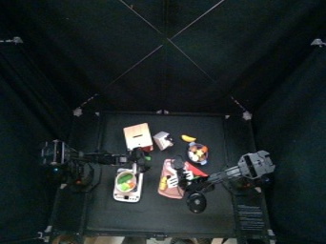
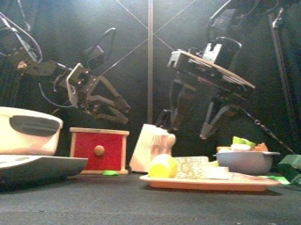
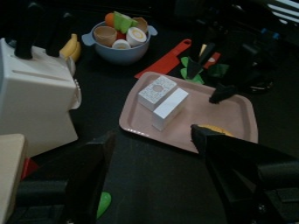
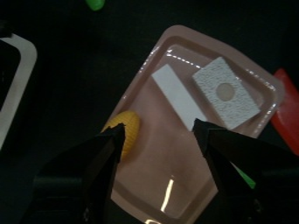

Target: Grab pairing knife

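Over the pink plastic tray (image 4: 176,188), the right claw (image 4: 158,131) hangs wide open, holding nothing, with the white knife block (image 1: 162,141) and its dark handles at about eleven o'clock in the top view.

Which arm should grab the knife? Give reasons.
Probably right: that arm is already on the move, while the left claw, open, barely moves, though it faces the white knife block, dark handles showing in its wrist view. The right claw hangs open over the pink tray, no knife block in its view.
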Tool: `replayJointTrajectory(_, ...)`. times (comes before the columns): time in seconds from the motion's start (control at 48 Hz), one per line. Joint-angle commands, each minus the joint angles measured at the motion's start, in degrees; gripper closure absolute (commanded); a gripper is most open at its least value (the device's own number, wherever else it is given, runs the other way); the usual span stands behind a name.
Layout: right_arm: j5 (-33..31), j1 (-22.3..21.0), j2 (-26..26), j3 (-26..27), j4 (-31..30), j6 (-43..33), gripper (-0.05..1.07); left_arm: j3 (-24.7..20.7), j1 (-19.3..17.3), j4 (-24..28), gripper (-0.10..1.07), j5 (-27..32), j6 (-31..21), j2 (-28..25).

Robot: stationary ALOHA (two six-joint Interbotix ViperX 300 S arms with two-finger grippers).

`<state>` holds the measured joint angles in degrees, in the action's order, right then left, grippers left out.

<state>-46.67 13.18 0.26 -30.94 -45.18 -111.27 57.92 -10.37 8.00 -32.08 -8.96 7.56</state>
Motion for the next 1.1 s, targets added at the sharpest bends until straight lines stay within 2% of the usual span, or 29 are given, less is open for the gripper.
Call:
replayJointTrajectory(0.0, 0.1, -0.5, -5.4, -0.8, -3.1, 0.1, 0.08, -0.2, 0.4, 0.0, -0.03, -0.2, -0.1, 0.9)
replayJointTrajectory(0.188, 0.1, -0.7, -12.4, -5.5, -15.2, 0.1, 0.08, 0.1, 1.6, 0.0, -0.03, -0.2, 0.0, 2.0)
replayJointTrajectory(0.292, 0.3, -2.5, -15.2, -7.9, -20.7, 0.1, 0.08, 0.2, 2.0, 0.1, -0.03, -0.2, 0.0, 2.9)
replayJointTrajectory(0.396, 3.6, -9.5, -16.3, -8.4, -23.5, 0.2, 0.08, 0.1, 1.8, -0.1, -0.03, -0.2, 0.0, 3.0)
replayJointTrajectory(0.458, 9.1, -14.2, -16.0, -8.4, -23.8, 0.2, 0.08, -0.1, 1.8, -0.2, -0.03, -0.2, 0.0, 3.1)
replayJointTrajectory(0.521, 18.4, -20.4, -14.9, -8.3, -25.5, 0.2, 0.08, -0.1, 1.8, -0.2, -0.03, -0.2, -0.1, 3.0)
replayJointTrajectory(0.562, 22.1, -23.3, -13.9, -8.2, -26.8, 0.2, 0.08, -0.1, 1.8, -0.2, -0.03, -0.2, -0.1, 3.0)
replayJointTrajectory(0.667, 26.7, -27.7, -11.9, -7.5, -28.8, 0.2, 0.09, 0.5, 1.6, -0.1, -0.03, -0.2, 0.1, 3.1)
replayJointTrajectory(0.75, 28.4, -29.2, -10.1, -6.8, -30.7, 0.2, 0.10, 1.1, 0.7, -0.2, -0.03, -0.2, -0.1, 3.4)
replayJointTrajectory(0.875, 28.9, -29.2, -8.0, -6.8, -31.6, 0.2, 0.10, 1.7, 0.3, -1.0, -0.03, -0.2, -0.2, 4.9)
replayJointTrajectory(1.083, 28.8, -29.4, -7.5, -7.5, -31.6, 0.2, 0.13, 2.1, 0.2, -3.5, -0.03, -0.2, -0.1, 5.1)
